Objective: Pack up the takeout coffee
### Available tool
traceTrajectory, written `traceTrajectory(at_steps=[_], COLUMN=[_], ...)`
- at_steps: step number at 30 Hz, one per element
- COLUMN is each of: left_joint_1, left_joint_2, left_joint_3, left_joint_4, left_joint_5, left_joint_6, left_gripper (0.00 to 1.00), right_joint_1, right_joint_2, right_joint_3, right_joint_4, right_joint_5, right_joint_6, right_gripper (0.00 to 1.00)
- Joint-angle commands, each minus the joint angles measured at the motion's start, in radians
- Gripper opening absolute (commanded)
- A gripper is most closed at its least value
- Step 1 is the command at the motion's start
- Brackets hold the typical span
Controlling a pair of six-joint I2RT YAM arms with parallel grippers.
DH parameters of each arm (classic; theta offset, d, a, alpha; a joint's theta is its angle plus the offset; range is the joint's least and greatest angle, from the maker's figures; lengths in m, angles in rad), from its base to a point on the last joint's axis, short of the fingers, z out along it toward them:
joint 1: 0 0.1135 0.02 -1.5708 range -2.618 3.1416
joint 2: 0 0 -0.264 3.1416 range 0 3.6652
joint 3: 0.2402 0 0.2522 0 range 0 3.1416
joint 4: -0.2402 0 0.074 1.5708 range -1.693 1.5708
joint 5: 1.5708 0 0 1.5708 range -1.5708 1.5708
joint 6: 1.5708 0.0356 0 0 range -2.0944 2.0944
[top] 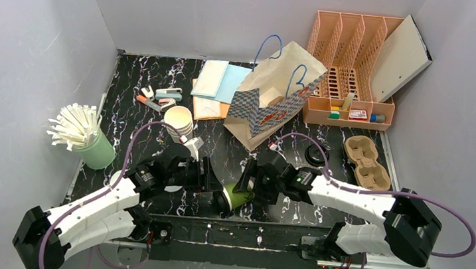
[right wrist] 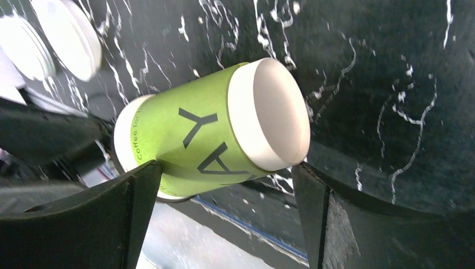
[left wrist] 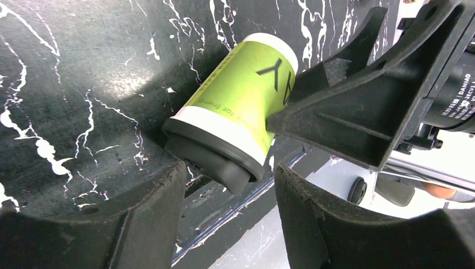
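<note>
The counter (top: 220, 149) is black with white marble veins. A checkered paper bag (top: 272, 101) with blue handles stands near its middle. Right of the bag and farther back sits a peach desk organizer (top: 354, 53). Right of the bag and nearer lie a black lid (top: 316, 156) and a pulp cup carrier (top: 367, 163). Left of the bag lie blue and orange papers (top: 221, 82), a stack of cream cups (top: 178, 121) and some small stationery (top: 159, 97). Far left stands a green straw holder (top: 95, 149). In front of the bag, at the near edge, the takeout coffee (top: 237, 194) lies on its side, black lid on.
</note>
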Motion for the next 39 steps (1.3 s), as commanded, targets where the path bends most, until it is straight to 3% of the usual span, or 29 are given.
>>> traceTrajectory(at_steps=[1, 5, 8, 12, 17, 21, 24, 28, 33, 36, 39], left_joint_1=[-0.004, -0.004, -0.004, -0.004, -0.007, -0.025, -0.041, -0.046, -0.065, -0.082, -0.096], left_joint_2=[-0.040, -0.092, -0.114, -0.122, -0.085, -0.086, -0.123, -0.139, -0.122, -0.124, -0.112], left_joint_3=[-0.021, -0.009, -0.010, -0.031, -0.064, -0.071, -0.098, -0.117, -0.123, -0.115, -0.111], left_joint_4=[-0.010, -0.029, -0.031, -0.018, 0.085, 0.107, 0.126, 0.126, 0.127, 0.126, 0.129], left_joint_5=[-0.086, -0.172, -0.192, -0.169, -0.063, -0.051, -0.058, -0.043, -0.028, -0.028, -0.008], left_joint_6=[-0.014, 0.000, 0.007, 0.009, 0.014, 0.046, 0.030, -0.002, -0.044, -0.052, -0.063], left_gripper=[0.57, 0.57, 0.56, 0.56, 0.55, 0.59, 0.58, 0.43, 0.28, 0.23, 0.21], right_joint_1=[-0.001, -0.021, -0.040, -0.068, -0.104, -0.108, -0.129, -0.170, -0.273, -0.288, -0.289], right_joint_2=[0.083, 0.120, 0.115, 0.110, 0.128, 0.143, 0.136, 0.103, 0.101, 0.130, 0.154], right_joint_3=[0.061, 0.113, 0.139, 0.190, 0.210, 0.227, 0.260, 0.247, 0.195, 0.197, 0.196], right_joint_4=[-0.024, -0.046, -0.021, -0.060, -0.095, -0.112, -0.147, -0.124, -0.009, 0.004, 0.008], right_joint_5=[0.188, 0.232, 0.199, 0.156, 0.084, 0.074, 0.073, -0.009, -0.239, -0.294, -0.316], right_joint_6=[0.047, 0.008, -0.063, -0.195, -0.227, -0.239, -0.346, -0.537, -0.645, -0.665, -0.673], right_gripper=[0.91, 0.87, 0.91, 0.98, 0.98, 0.98, 0.98, 0.88, 0.62, 0.50, 0.45])
